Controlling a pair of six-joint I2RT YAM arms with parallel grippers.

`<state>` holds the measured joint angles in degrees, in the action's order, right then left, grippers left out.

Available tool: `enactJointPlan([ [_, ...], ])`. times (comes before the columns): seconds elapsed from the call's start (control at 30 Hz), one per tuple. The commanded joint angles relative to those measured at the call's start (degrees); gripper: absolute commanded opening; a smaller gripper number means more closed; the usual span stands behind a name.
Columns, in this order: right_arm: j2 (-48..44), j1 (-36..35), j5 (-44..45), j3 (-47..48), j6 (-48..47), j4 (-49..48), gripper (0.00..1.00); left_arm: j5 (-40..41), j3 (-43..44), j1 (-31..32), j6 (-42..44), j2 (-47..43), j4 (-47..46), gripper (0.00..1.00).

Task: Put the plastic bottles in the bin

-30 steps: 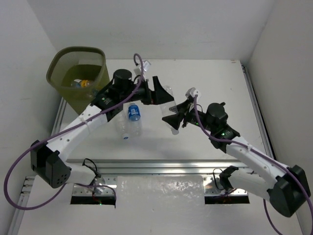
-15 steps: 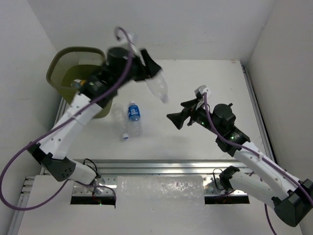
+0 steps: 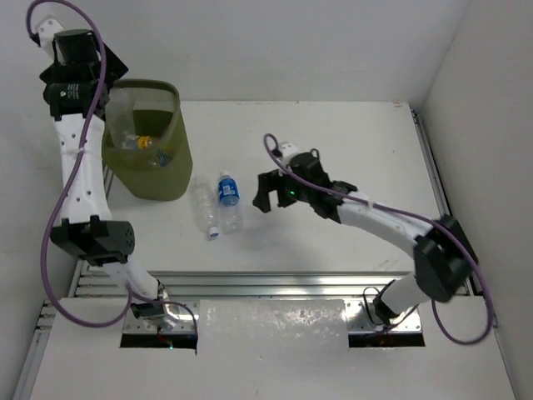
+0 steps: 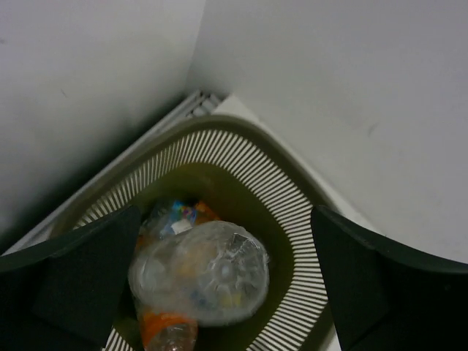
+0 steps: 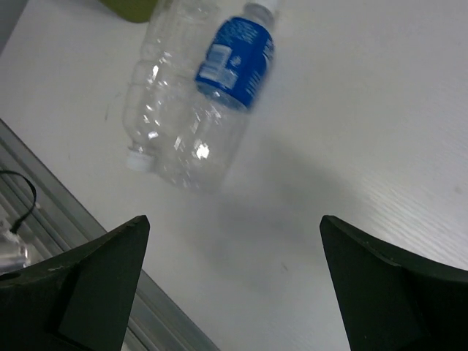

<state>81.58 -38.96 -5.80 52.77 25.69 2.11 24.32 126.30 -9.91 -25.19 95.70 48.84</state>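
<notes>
The olive-green bin (image 3: 160,177) stands at the table's far left. High above it my left gripper (image 3: 107,79) is open, and a clear plastic bottle (image 3: 125,115) is loose below the fingers, inside the rim. In the left wrist view that bottle (image 4: 201,272) hangs inside the bin's slatted wall (image 4: 248,157), above an orange bottle (image 4: 164,333) and a colour-labelled one (image 4: 174,216). On the table lie a clear bottle (image 3: 202,205) and a blue-labelled bottle (image 3: 226,198). My right gripper (image 3: 268,198) is open just right of them, over bare table, with both bottles (image 5: 157,95) (image 5: 228,84) ahead of it.
White walls close in on the left, back and right. A metal rail (image 3: 275,279) runs along the table's near edge, and a slotted rail (image 3: 433,179) along its right side. The bin sits tight in the back-left corner.
My left arm swung the clear bottle up from mid-table to over the bin and opened, so the bottle is dropping in. My right gripper let go of it and moved left towards the table bottles.
</notes>
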Motion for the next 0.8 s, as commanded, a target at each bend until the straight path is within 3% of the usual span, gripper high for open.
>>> enactJointPlan([
  [0.0, 8.9, -2.8, 1.8, 11.5, 3.9, 1.3, 0.99, -4.0, -0.6, -0.6, 1.4, 2.0, 1.9, 1.0],
  [0.2, 30.9, -4.5, 3.7, 34.6, 6.5, 15.6, 0.99, -7.0, -10.1, -0.5, 2.3, -6.0, -1.3, 1.0],
  [0.43, 45.7, -4.5, -2.9, 44.8, 6.3, 20.4, 0.91, -21.4, -29.9, 0.2, 2.9, -24.3, -9.8, 1.0],
  [0.47, 46.6, -4.5, -3.2, 45.2, 6.3, 21.2, 0.87, -23.0, -31.7, 0.8, 2.6, -27.8, -11.1, 1.0],
  [0.5, 47.3, -4.5, -1.1, 45.1, 6.1, 21.7, 0.75, -26.1, -35.1, 1.1, 2.4, -29.5, -11.7, 1.0],
  [0.57, 44.7, -3.8, 1.2, 40.8, 6.6, 21.4, 0.6, -31.1, -40.0, 3.1, 1.8, -34.2, -14.6, 1.0],
  [0.6, 42.9, -3.4, 4.0, 38.7, 7.2, 20.7, 0.46, -32.2, -41.6, 4.1, 1.3, -35.4, -15.5, 1.0],
  [0.63, 40.3, -2.9, 5.3, 35.6, 7.3, 19.5, 0.4, -33.7, -43.1, 7.2, 0.8, -36.5, -17.8, 1.0],
  [0.73, 26.9, -3.0, 9.2, 17.4, 4.8, 10.2, 0.17, -34.3, -47.5, 17.3, -1.3, -38.0, -21.3, 1.0],
  [0.77, 23.0, -3.1, 9.0, 13.1, 3.5, 3.2, 0.15, -36.5, -50.3, 19.5, -2.6, -37.7, -22.7, 1.0],
])
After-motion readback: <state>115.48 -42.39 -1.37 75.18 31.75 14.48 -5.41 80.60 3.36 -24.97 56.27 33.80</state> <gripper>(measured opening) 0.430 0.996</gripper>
